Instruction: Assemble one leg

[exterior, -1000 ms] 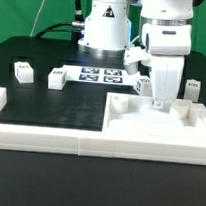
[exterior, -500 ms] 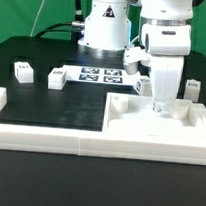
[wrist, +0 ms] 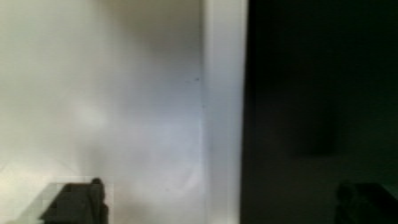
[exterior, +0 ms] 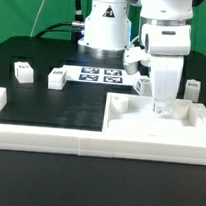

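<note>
Your hand (exterior: 163,108) hanging low at white body (exterior: 129,128), fingers (wrist: 77,200) spreading wide, gripping nothing. Leg (exterior: 143,86) sitting on bench (exterior: 51,102) just beside hand, exterior view's left.

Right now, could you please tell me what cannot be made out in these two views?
1. Exterior view: the tips of the gripper blend into the white body, so any contact between them is too small to tell.
2. Exterior view: one leg is partly covered by the gripper, and its tag is too small to read.
3. Wrist view: blur leaves the pale surface unidentifiable, and the picture's edge cuts off the fingers.
</note>
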Controlling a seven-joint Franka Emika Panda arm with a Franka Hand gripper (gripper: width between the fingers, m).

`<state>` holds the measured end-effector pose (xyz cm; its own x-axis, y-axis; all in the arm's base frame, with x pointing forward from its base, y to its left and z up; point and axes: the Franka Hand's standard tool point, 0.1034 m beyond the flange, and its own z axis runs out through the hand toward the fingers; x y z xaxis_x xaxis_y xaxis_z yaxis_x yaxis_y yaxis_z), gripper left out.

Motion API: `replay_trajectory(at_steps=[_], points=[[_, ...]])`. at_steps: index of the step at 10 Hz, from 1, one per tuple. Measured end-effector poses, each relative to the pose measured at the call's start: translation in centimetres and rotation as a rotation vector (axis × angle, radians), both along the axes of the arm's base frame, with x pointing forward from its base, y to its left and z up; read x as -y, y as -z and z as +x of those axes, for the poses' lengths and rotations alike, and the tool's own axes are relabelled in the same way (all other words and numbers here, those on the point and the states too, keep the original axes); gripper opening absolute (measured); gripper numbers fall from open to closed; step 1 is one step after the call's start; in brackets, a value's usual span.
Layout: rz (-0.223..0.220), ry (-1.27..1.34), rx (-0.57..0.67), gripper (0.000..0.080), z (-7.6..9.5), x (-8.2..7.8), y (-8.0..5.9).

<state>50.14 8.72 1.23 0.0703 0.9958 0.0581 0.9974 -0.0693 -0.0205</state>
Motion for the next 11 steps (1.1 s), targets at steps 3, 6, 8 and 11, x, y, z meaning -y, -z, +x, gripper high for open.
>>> replay_trajectory(at_steps=[3, 6, 8, 11], points=[[-0.015, 0.08, 0.014, 0.0649, -1.5, -0.3, -2.5], [-0.027, 0.113, 0.014, 0.0649, -2.6, -0.7, -3.9], [-0.028, 0.132, 0.011, 0.0649, -2.6, -0.6, -3.8], [-0.027, 0.382, -0.002, 0.0649, -2.7, -0.7, -3.8]])
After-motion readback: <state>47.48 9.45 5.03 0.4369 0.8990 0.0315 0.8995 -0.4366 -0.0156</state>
